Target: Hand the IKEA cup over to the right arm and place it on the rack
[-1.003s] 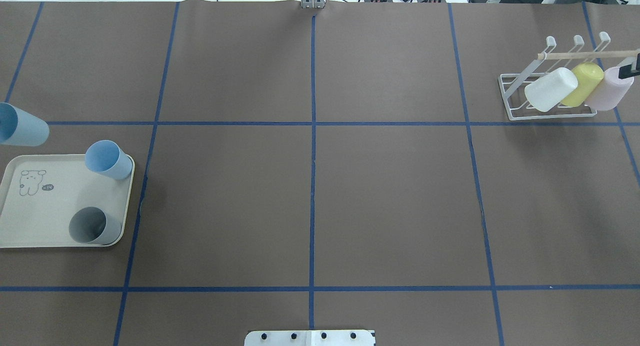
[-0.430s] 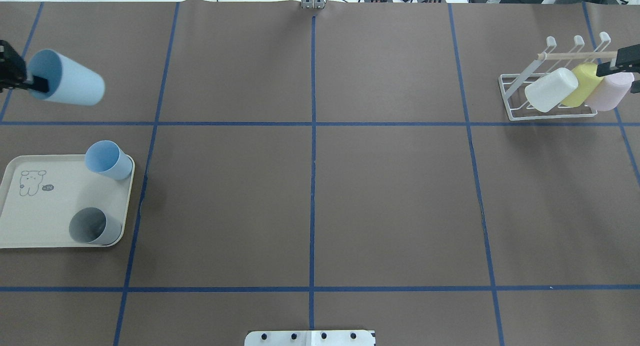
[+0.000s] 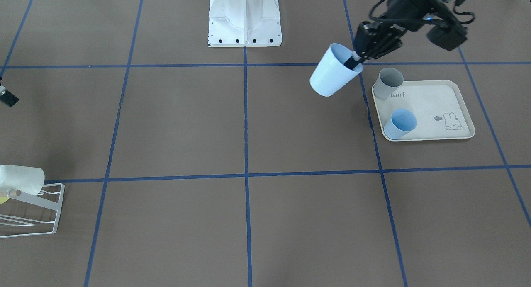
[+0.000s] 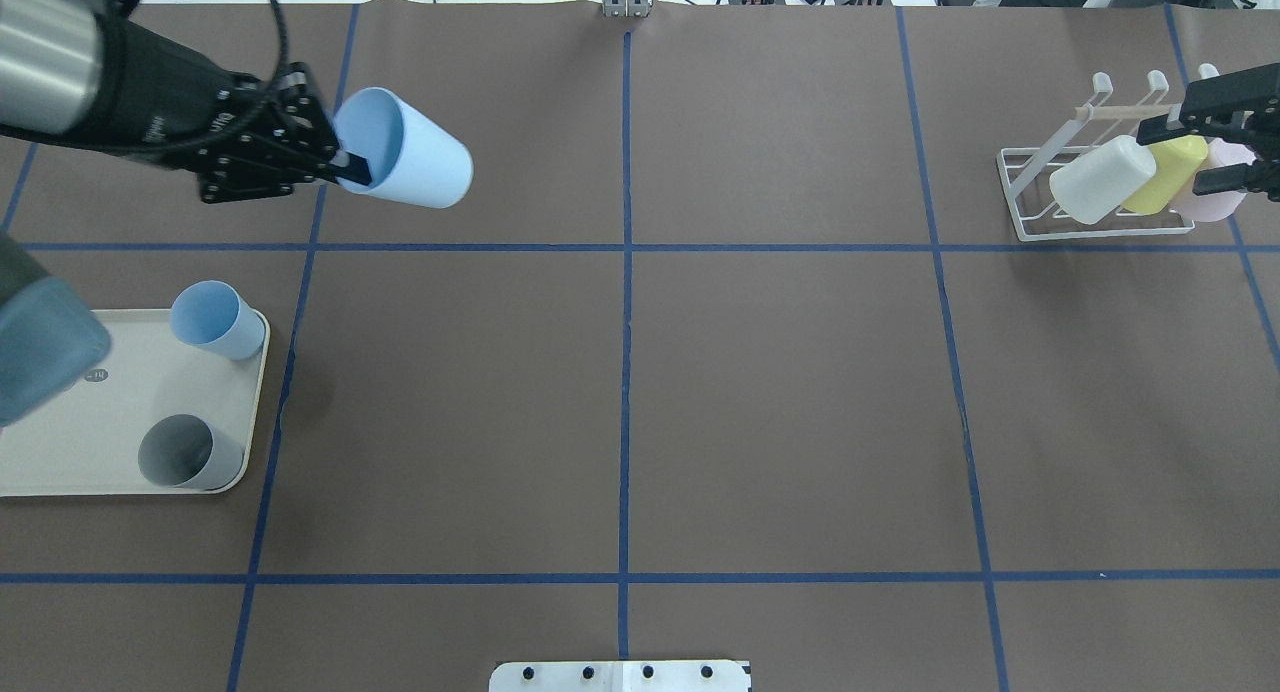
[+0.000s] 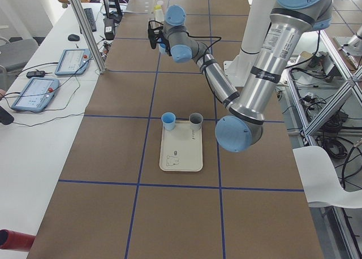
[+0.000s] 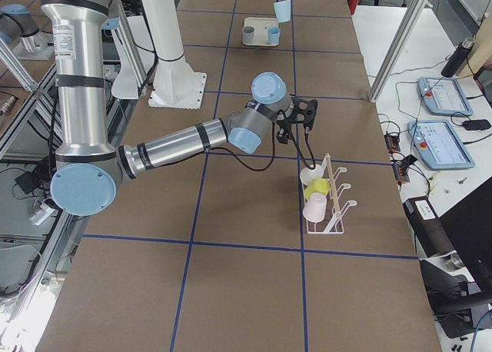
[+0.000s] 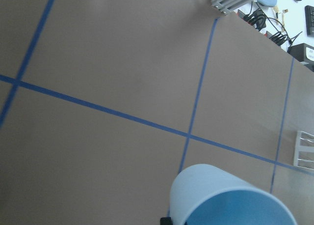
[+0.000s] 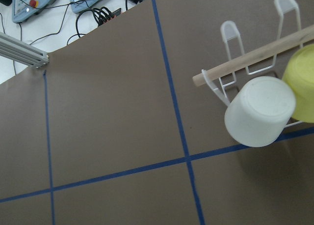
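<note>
You see the pale blue cup [image 4: 410, 164] tipped sideways, mouth leftward, at upper left; the white wire rack [image 4: 1050, 152] stands upper right.

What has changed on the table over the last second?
The left gripper, shut on the light-blue cup, has carried it from the left edge toward the centre. The open right gripper has slid inward over the rack. The tray, its two cups and the rack's three cups stayed put.
</note>
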Available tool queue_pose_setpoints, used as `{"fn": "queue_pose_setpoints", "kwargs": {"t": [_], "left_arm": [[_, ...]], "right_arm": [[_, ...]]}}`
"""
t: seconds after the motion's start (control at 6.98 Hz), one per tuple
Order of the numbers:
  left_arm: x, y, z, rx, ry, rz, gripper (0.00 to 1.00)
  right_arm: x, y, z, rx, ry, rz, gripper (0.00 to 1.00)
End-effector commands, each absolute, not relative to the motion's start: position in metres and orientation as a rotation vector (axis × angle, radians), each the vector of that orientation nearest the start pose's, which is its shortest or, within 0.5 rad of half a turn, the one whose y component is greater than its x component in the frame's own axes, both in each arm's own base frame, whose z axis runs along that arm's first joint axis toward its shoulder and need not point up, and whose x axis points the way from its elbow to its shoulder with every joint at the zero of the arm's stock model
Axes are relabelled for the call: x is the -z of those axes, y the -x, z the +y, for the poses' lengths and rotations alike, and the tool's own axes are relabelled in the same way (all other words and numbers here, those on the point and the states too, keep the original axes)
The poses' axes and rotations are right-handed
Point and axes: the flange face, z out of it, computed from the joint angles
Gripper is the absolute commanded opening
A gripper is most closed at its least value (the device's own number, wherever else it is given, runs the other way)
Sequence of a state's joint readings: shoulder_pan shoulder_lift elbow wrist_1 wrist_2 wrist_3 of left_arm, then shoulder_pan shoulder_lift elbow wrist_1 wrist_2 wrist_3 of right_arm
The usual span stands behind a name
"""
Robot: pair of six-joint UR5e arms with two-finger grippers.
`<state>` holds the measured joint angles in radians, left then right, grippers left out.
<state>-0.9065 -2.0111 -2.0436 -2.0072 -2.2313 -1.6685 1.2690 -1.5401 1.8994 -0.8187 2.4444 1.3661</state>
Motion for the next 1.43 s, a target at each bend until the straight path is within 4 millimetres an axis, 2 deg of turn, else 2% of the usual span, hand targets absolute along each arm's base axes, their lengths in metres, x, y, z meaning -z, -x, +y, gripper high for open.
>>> {"fn": "queue_pose_setpoints", "kwargs": {"t": [0.0,0.14,0.29,0.43,0.72,1.0,1.29], "left_arm": [[-0.134,-0.316,-0.450,0.486,0.050,1.652,0.00],[-0.141,-0.319,-0.453,0.510,0.105,1.764,0.00],[-0.139,-0.314,-0.453,0.543,0.106,1.847,0.00],[-0.134,-0.313,-0.444,0.537,0.125,1.926,0.00],[-0.131,-0.301,-0.438,0.564,0.168,2.044,0.00],[-0.137,-0.295,-0.436,0.590,0.248,2.173,0.00],[-0.162,-0.328,-0.429,0.584,0.312,2.324,0.00]], "right_arm": [[-0.351,0.112,-0.469,-0.495,-0.012,-1.433,1.00],[-0.326,0.126,-0.472,-0.520,0.039,-1.478,1.00],[-0.294,0.137,-0.478,-0.536,0.077,-1.522,1.00],[-0.274,0.147,-0.477,-0.535,0.111,-1.555,1.00],[-0.234,0.154,-0.474,-0.571,0.156,-1.668,1.00],[-0.224,0.176,-0.459,-0.601,0.170,-1.818,1.00],[-0.203,0.210,-0.431,-0.644,0.288,-2.046,1.00]]}}
